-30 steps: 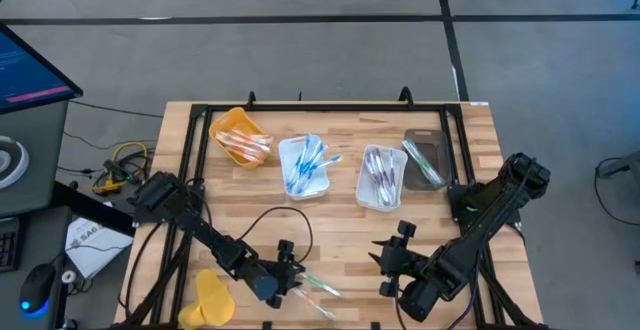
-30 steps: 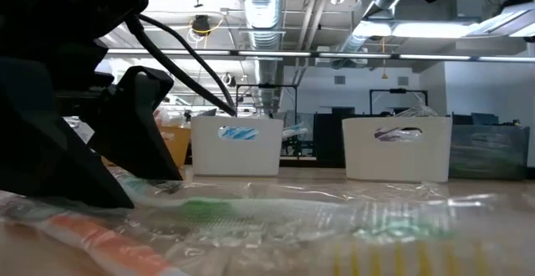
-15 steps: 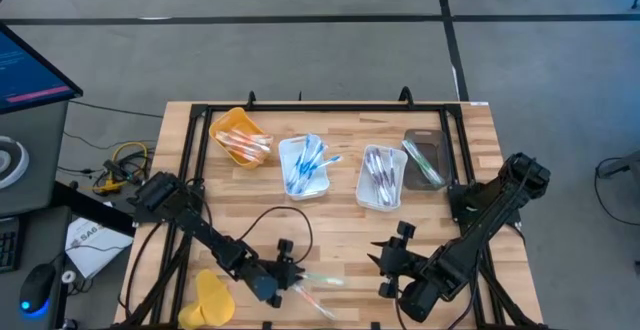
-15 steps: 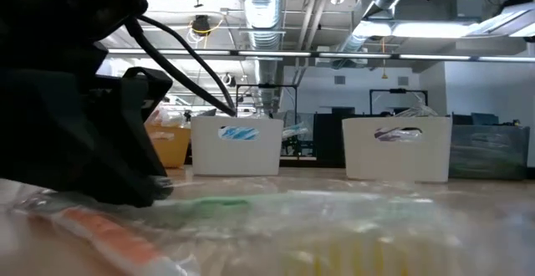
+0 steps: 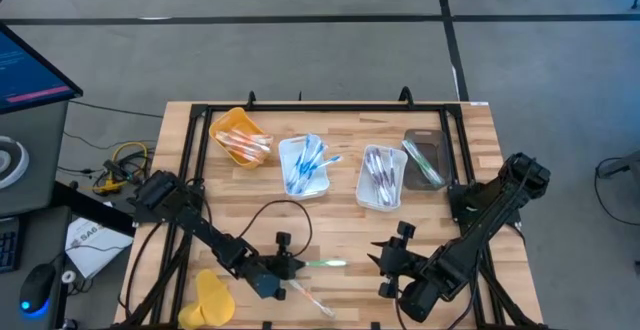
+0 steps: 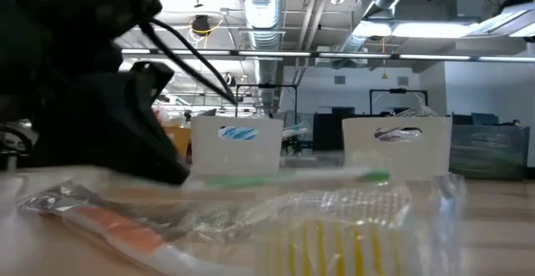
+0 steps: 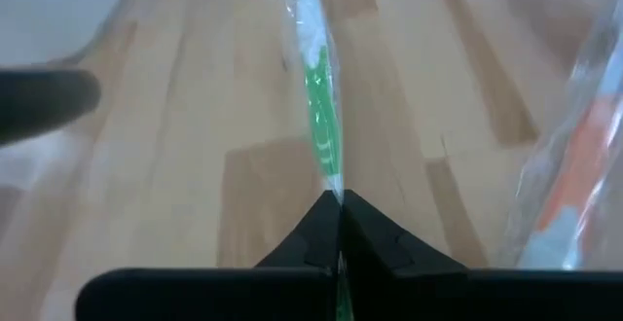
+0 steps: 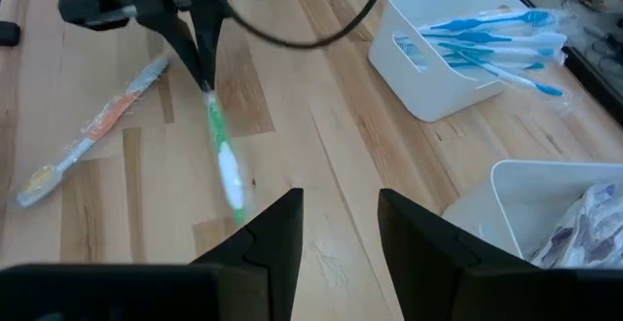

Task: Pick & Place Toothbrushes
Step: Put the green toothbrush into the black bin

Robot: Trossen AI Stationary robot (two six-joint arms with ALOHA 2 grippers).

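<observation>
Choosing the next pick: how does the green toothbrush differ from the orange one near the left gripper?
The green toothbrush is pinched in the shut left gripper, still down at the wood; the orange toothbrush lies flat on the table, ungripped. Accents differ: green versus orange. Both are in clear wrappers.

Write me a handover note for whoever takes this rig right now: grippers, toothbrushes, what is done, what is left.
Left gripper: shut on the green toothbrush, still down at the table's near edge.
Right gripper: open, empty, waiting near the front right.
Orange toothbrush: loose on the table by the left gripper.
Done: orange brushes in the yellow tray, blue in the white tray, grey in the second white tray, green in the dark tray.
Left: place the green one, then the orange.
</observation>
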